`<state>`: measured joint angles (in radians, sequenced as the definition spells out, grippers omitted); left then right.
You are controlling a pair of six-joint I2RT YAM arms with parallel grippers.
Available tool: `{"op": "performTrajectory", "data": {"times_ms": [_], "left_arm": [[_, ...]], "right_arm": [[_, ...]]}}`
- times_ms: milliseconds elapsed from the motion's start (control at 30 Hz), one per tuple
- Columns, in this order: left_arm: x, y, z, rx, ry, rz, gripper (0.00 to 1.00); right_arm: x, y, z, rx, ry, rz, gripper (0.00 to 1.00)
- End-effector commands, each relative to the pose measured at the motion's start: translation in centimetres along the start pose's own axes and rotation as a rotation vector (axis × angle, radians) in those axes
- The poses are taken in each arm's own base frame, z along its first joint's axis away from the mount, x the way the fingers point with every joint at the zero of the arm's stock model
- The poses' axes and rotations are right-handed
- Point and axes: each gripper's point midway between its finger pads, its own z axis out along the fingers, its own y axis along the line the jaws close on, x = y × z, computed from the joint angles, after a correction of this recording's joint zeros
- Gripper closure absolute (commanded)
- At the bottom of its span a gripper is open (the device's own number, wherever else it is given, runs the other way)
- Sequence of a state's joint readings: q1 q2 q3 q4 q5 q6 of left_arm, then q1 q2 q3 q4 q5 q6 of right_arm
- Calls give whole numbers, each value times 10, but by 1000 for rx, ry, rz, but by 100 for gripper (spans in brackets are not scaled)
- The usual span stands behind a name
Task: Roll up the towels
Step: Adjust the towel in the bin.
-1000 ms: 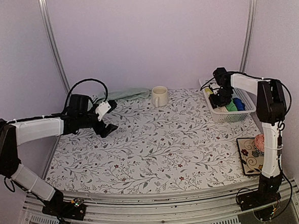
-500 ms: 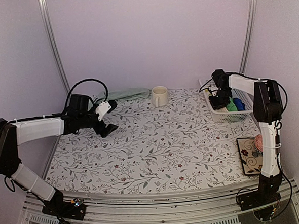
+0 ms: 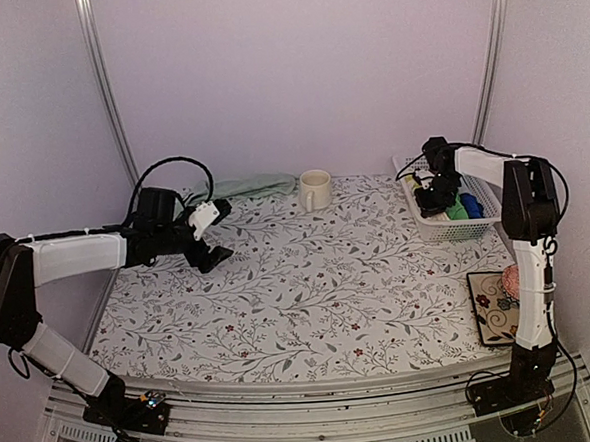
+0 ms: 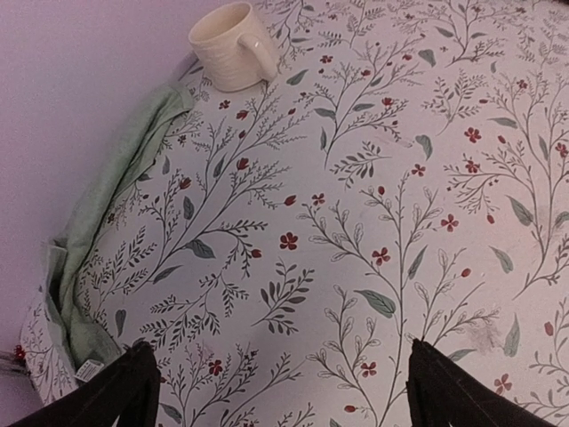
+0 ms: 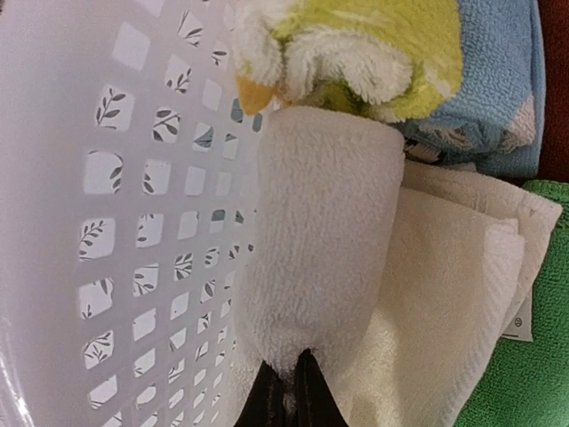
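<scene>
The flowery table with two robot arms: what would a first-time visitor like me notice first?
Probably the right gripper, dipped into the white basket at the back right and pinched shut on a fluffy cream towel. Next, the left gripper hangs wide open over the leafy tablecloth at the back left, near a crumpled green towel and a cream mug.

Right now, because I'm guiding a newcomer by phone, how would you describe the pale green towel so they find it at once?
Start at the floral table, at its far edge against the back wall. Just left of the cream mug lies the pale green towel, bunched into a long strip. It alone lies on the table; the other cloths sit in the white basket.
</scene>
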<state>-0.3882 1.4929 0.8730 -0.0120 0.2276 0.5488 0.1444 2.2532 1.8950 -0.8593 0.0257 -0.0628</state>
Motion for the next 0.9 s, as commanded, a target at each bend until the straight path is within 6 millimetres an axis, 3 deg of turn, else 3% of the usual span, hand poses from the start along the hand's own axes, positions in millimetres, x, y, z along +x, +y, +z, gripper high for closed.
{"op": "performTrajectory", "data": {"times_ms": [0,200,533,667,867], "left_arm": [[0,-2,1,6,-13,1,3],[-1,-4,-1,8,-20,5,3],[-1,-5,-2,14,-20,6,3],[0,-4,-2,11,-17,8,3],[1,-5,-1,15,-14,11,3]], "right_arm": [[-1,-2,-6,-135,-36,65,96],[-8,7,-29,-370,-133,112,97],[-29,26,-69,-581,-253,114,98],[-30,31,-69,-652,-258,130,98],[-16,20,-42,-574,-184,176,98]]}}
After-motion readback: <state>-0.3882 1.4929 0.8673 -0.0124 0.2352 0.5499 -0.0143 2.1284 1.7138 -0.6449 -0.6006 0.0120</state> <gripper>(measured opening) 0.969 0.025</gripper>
